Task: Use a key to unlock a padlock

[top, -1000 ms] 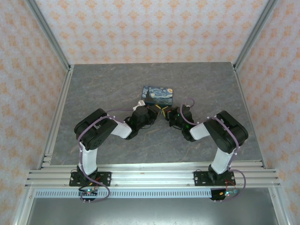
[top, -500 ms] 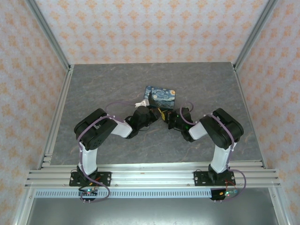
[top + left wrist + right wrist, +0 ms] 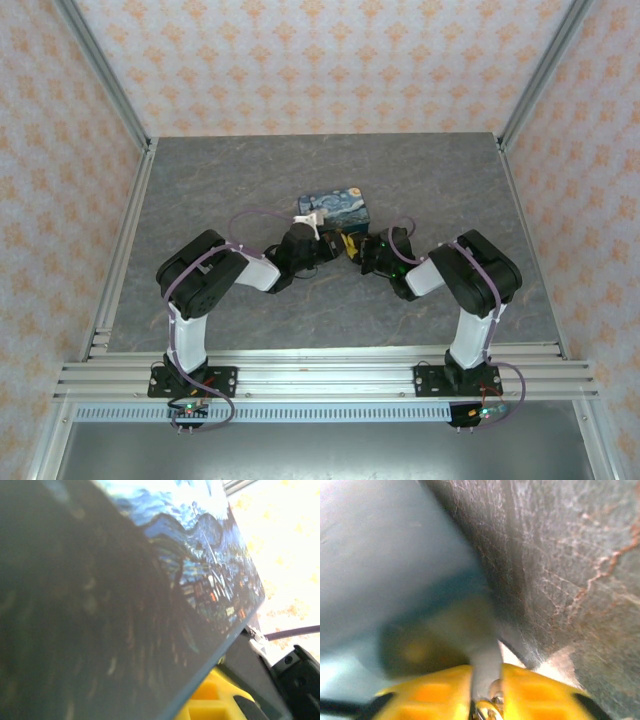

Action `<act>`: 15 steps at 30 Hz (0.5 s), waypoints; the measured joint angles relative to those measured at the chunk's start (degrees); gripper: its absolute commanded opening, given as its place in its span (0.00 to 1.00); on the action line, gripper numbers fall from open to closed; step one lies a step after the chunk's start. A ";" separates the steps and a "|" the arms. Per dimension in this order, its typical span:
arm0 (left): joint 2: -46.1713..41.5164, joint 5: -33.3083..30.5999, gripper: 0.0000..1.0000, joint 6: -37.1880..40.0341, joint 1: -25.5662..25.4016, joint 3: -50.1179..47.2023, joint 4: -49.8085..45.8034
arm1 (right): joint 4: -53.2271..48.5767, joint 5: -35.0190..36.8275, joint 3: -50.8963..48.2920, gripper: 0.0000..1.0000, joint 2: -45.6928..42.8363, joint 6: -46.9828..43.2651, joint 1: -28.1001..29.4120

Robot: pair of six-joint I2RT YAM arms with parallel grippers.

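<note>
A box (image 3: 338, 205) lies mid-table, its starry-night top tilted up. My left gripper (image 3: 308, 232) is at its near side, right of the middle, shut on it. In the left wrist view the painted face (image 3: 200, 570) is very close and one yellow finger (image 3: 215, 702) lies under its edge. My right gripper (image 3: 352, 245) points at the box's near side from the right. In the right wrist view its yellow fingers (image 3: 430, 690) stand apart by the teal box side (image 3: 380, 545), with no key blade gripped between them. The key can't be made out.
The grey marbled table (image 3: 220, 190) is bounded by aluminium rails and patterned walls on three sides. Both arms are folded low, elbows out, wrists nearly meeting at the box. The right arm's wrist and purple cable (image 3: 295, 630) show beside the box in the left wrist view.
The box has turned and tipped in the left gripper's hold, its left end swinging nearer. Both wrists have shifted slightly toward the near side.
</note>
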 measured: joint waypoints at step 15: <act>0.79 10.54 0.38 -0.72 -0.98 0.15 -0.59 | -17.16 -0.15 -4.33 0.57 -16.46 -10.34 -0.83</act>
